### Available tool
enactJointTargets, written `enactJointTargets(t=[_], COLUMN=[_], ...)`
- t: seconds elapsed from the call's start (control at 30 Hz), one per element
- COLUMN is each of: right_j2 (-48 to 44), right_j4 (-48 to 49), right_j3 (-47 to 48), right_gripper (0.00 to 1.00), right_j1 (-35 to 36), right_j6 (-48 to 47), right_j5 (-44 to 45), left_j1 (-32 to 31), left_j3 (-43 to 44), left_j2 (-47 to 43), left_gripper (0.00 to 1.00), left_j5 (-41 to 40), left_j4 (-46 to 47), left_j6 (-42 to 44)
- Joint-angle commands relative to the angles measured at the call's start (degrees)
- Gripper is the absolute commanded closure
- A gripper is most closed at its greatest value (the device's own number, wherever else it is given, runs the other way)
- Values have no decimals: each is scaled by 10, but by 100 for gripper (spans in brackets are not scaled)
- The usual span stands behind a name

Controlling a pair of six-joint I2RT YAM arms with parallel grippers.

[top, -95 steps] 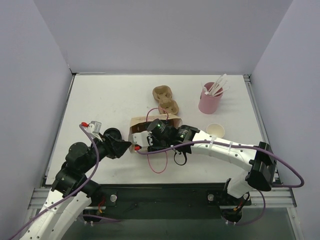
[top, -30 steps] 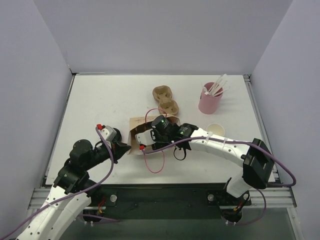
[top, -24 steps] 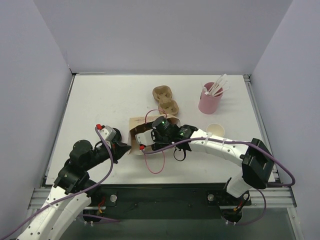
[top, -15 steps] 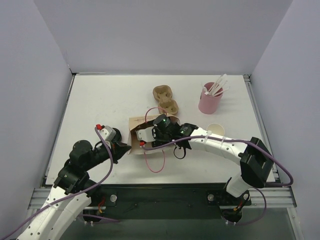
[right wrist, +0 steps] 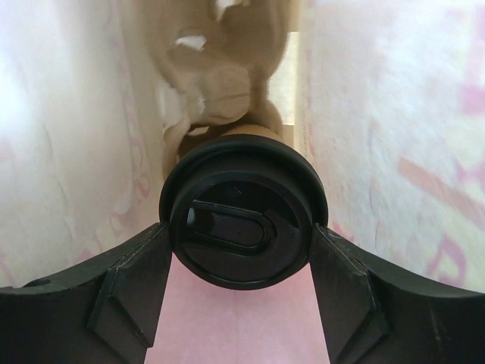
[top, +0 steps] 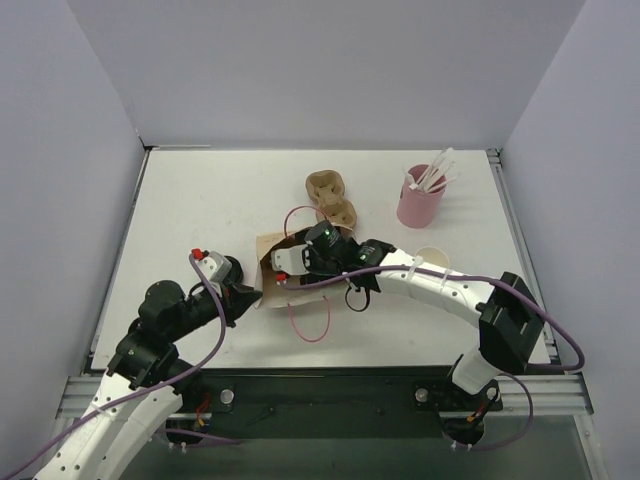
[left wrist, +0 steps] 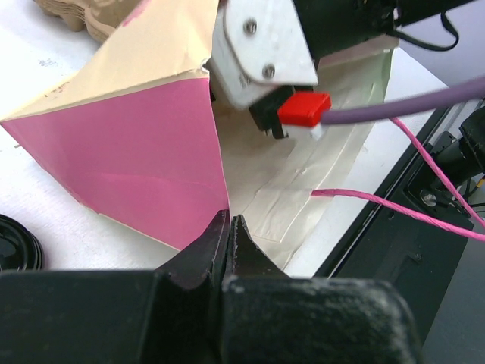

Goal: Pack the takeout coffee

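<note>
A paper bag point(top: 268, 246) stands upright mid-table, its pink outer side point(left wrist: 129, 152) facing the left wrist view. My left gripper point(left wrist: 229, 221) is shut on the lip of the bag's mouth point(top: 254, 295). My right gripper point(right wrist: 239, 227) reaches inside the bag, shut on a takeout coffee cup with a black lid point(right wrist: 242, 193); both fingers press the lid's sides. Only a sliver of the cup's brown body shows behind the lid. A second coffee cup point(top: 432, 260), open and white inside, stands upright on the table just beyond the right arm.
A brown pulp tray point(top: 332, 197) sits just beyond the bag. A pink cup with white sticks point(top: 419, 200) stands at the back right. The bag's pink handle loop point(top: 310, 322) trails toward the near edge. A black lid point(left wrist: 11, 243) lies left of the bag.
My right gripper, with the lidded cup, has shifted a little toward the far side inside the bag. The left arm has stayed put.
</note>
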Motion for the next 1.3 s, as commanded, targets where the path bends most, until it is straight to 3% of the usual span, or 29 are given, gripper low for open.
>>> enactJointTargets(t=[0.0, 0.97, 1.27], right_j2=[-18, -69, -34], right_j4=[-28, -66, 28], right_j3=[59, 19, -35], right_gripper=[61, 62, 64], right_j1=[-4, 46, 46], right_j6=[25, 66, 25], right_j5=[-1, -93, -34], left_j1=[0, 0, -3], left_j3=[4, 4, 6], left_j2=[-6, 0, 2], left_gripper=[100, 100, 100], left_j5=[3, 33, 32], left_j4=[32, 38, 33], left_j6=[0, 6, 2])
